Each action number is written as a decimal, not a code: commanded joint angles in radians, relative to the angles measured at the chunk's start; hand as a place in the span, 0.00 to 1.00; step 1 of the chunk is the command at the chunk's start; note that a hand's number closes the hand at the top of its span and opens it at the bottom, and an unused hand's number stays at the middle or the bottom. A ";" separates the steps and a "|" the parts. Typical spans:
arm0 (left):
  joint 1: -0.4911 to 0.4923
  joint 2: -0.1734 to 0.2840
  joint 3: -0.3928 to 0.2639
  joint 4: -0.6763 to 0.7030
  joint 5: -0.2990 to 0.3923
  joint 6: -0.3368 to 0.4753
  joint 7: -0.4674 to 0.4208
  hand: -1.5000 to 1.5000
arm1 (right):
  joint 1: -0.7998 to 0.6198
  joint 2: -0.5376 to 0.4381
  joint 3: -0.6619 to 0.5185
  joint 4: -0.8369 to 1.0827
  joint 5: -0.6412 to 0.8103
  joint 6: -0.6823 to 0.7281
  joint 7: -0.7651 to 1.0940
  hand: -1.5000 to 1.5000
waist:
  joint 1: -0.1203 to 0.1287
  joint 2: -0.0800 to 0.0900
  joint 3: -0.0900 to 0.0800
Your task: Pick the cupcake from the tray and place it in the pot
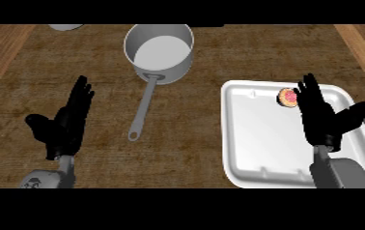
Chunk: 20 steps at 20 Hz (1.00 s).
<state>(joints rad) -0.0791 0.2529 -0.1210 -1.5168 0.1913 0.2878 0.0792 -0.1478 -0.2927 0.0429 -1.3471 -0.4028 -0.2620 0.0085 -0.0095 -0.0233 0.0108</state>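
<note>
Spread right robot hand hovers over tray, fingertips beside cupcake; pot well apart.

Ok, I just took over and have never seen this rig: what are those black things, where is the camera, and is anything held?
The camera sits at the robot's head and looks steeply down at a brown counter. The two black shapes on grey forearms are its hands. The left hand is open over bare counter at the view's left. The right hand is open over the white tray, its fingertips beside the cupcake at the tray's far edge. Neither hand holds anything. The metal pot stands at the far middle, its long handle pointing toward the robot. A pale round thing is cut off at the top left.
</note>
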 commanded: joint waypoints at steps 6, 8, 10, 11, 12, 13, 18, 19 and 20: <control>0.020 0.005 0.035 -0.053 -0.032 0.037 -0.100 0.50 | -0.052 -0.257 -0.207 -0.311 0.191 0.016 -0.549 1.00 | -0.085 -0.041 -0.012; 0.041 -0.027 0.026 -0.058 -0.018 0.040 -0.118 0.50 | 0.092 -0.258 -0.372 -0.123 0.271 -0.262 -0.479 0.00 | -0.114 0.004 -0.011; 0.063 -0.043 -0.011 -0.084 -0.035 0.026 -0.159 0.50 | 0.176 -0.153 -0.371 -0.170 0.289 -0.307 -0.657 0.00 | -0.055 0.012 -0.008; 0.074 -0.051 -0.014 -0.053 -0.025 0.003 -0.189 0.50 | 0.210 -0.090 -0.346 -0.234 0.284 -0.298 -0.760 0.00 | -0.051 0.014 -0.009; 0.059 -0.036 -0.018 -0.083 -0.032 0.002 -0.160 0.50 | 0.224 -0.033 -0.321 -0.261 0.291 -0.300 -0.850 0.00 | -0.034 0.014 -0.008; 0.091 -0.054 -0.031 -0.096 -0.031 0.004 -0.182 0.50 | 0.257 -0.037 -0.330 -0.286 0.275 -0.254 -0.919 0.00 | -0.027 0.013 -0.008; 0.068 -0.080 -0.032 -0.040 -0.044 -0.008 -0.238 0.50 | 0.443 0.110 -0.274 -0.392 0.326 -0.250 -1.147 0.00 | -0.012 0.021 -0.011; 0.071 -0.087 -0.061 -0.078 -0.067 0.014 -0.184 0.50 | 0.524 0.114 -0.247 -0.502 0.368 -0.274 -1.069 0.00 | -0.012 0.019 -0.011; 0.100 -0.053 -0.031 -0.137 -0.044 -0.011 -0.184 0.50 | 0.547 0.107 -0.263 -0.449 0.380 -0.259 -1.064 0.00 | -0.001 0.020 -0.011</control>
<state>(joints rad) -0.0003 0.1915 -0.1537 -1.5999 0.1481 0.2880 -0.1114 0.2561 -0.2333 -0.2345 -1.7353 -0.0794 -0.4998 -0.9722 -0.0286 -0.0067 0.0003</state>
